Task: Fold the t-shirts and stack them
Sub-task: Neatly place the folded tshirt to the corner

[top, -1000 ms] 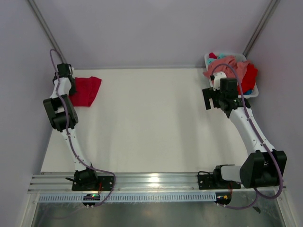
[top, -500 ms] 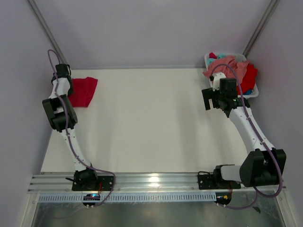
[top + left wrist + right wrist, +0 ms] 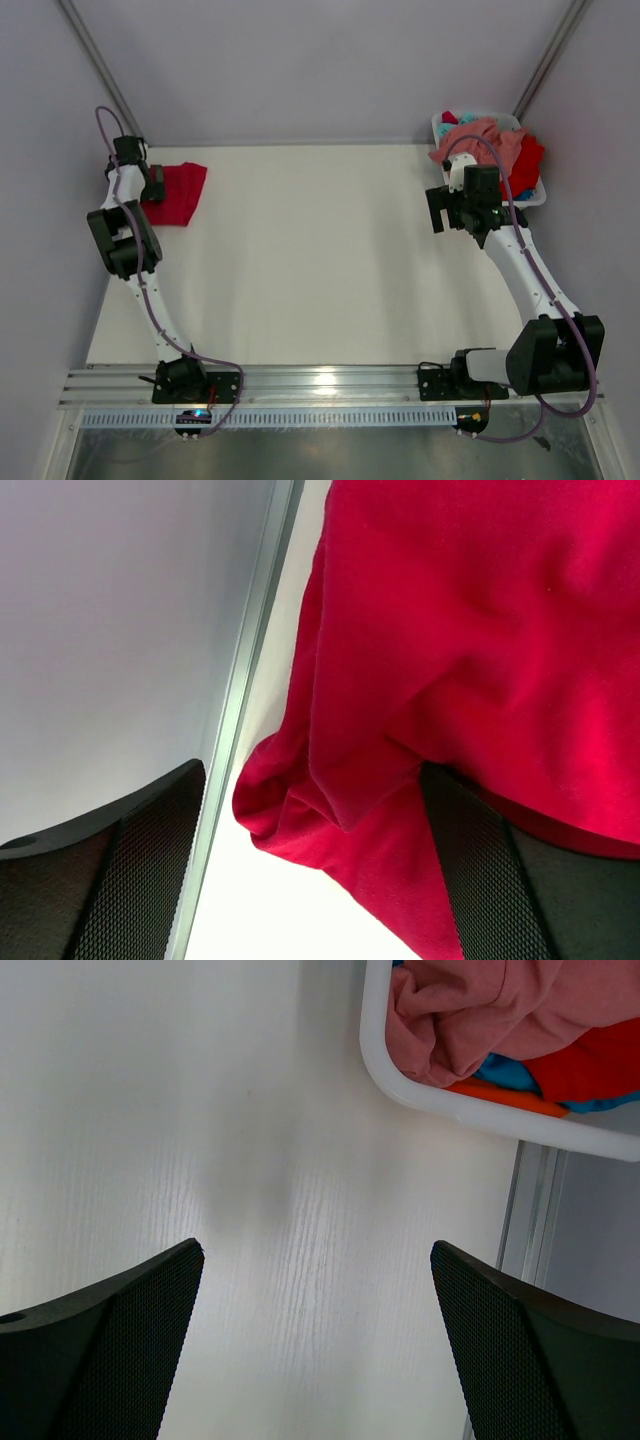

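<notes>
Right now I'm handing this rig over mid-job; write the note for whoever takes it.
Left gripper: jaws open at the red t-shirt's edge, gripping nothing.
Right gripper: jaws open, empty, above the table beside the white basket.
Things: the red t-shirt lies folded at the table's far left corner. The salmon t-shirt, second red t-shirt and teal cloth are heaped in the basket.
Done: one shirt folded.
Left: fold the basket's shirts and stack them.

Top view: looked down from high behind both arm bases, whole table [image 3: 320, 260] in shot | Left wrist: hung very close over the red t-shirt [image 3: 480, 630] at the table's far-left corner, shared with top view | Right wrist: faced down at a slant, close by the basket [image 3: 372, 1030] rim, shared too.
</notes>
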Action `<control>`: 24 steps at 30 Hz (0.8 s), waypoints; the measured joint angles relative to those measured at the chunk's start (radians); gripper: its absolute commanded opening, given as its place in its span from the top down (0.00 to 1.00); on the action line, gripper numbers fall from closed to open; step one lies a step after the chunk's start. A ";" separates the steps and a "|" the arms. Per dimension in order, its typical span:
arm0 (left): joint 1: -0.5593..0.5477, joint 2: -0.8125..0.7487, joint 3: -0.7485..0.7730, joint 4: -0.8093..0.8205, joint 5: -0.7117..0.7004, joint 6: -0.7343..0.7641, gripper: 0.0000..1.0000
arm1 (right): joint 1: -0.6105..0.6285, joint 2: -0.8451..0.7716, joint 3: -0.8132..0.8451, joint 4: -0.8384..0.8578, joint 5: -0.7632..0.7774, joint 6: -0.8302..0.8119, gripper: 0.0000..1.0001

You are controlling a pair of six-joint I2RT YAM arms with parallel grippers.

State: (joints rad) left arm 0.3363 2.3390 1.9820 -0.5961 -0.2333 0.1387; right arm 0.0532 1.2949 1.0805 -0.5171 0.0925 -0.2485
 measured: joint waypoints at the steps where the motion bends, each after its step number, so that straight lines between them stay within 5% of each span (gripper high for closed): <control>1: 0.000 0.000 0.000 0.000 0.007 0.000 0.08 | 0.000 0.000 0.000 0.000 0.000 0.001 0.01; 19: -0.008 -0.329 -0.071 -0.010 0.283 -0.052 0.01 | 0.001 0.033 0.000 0.000 -0.027 0.018 0.01; 24: -0.011 -0.425 -0.071 -0.089 0.458 -0.028 0.01 | 0.007 0.034 0.000 0.000 -0.033 0.018 0.01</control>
State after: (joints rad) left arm 0.3256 1.9144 1.9114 -0.6853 0.2249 0.1108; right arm 0.0601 1.3289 1.0809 -0.5167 0.0597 -0.2306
